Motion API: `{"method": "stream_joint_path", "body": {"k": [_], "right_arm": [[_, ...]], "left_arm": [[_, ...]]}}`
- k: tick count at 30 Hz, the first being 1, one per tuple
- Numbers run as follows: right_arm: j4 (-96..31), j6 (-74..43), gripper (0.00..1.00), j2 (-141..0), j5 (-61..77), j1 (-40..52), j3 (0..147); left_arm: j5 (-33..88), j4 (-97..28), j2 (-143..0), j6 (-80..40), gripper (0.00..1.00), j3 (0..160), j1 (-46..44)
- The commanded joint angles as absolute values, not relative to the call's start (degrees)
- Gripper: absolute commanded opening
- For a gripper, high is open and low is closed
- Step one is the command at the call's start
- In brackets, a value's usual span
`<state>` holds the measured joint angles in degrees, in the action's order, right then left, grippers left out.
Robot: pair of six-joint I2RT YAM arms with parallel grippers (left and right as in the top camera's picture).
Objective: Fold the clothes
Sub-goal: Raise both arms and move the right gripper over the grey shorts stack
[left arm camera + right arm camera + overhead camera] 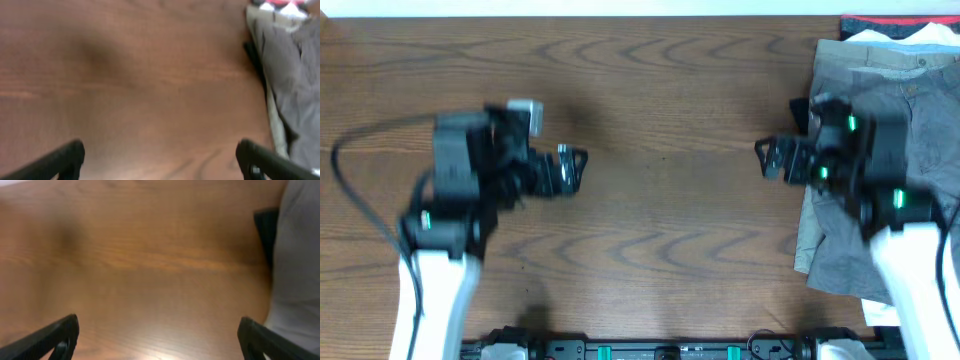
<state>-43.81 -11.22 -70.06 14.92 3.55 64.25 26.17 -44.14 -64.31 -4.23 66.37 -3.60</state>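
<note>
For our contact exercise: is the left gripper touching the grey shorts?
Apart. The overhead view shows bare table between the left gripper and the grey shorts.

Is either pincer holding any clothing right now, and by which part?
Nothing is held. The left pincer and right pincer are both open above the table, nothing between their fingers; the clothes lie ungripped at the right.

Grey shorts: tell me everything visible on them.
Grey shorts: wrinkled, cotton-looking cloth, lying flat and unfolded at the table's right side. Seams and a pocket line show near the top. They lie on a paler khaki garment; white cloth pokes out below. The right arm covers their middle; the right gripper, open, hangs beside their left edge, apparently clear.
</note>
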Motion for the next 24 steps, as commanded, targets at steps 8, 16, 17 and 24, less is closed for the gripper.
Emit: {"method": "stream_joint_path", "body": {"k": [8,16,17,24], "right_arm": [[-54.19,-5.63,0.99,-88.99,12.21,2.81,86.91],[-55.27,-18.28,0.98,-97.43,-0.71,-2.44,89.03],[-55.09,-19.00,0.96,-99.04,-0.64,-3.66,89.25],[-47.57,-20.80,0.77,-110.06,-0.62,-8.34,89.56]], "left_arm": [[28.64,-53.63,-83.20,-5.26,0.98,85.95,-3.84],[29.12,-54.06,-86.91,-5.23,0.98,85.95,-4.08],[29.10,-54.24,-87.07,-5.21,0.98,85.95,-4.32],[26.83,-55.64,-88.01,-4.58,0.98,85.93,-7.77]]}}
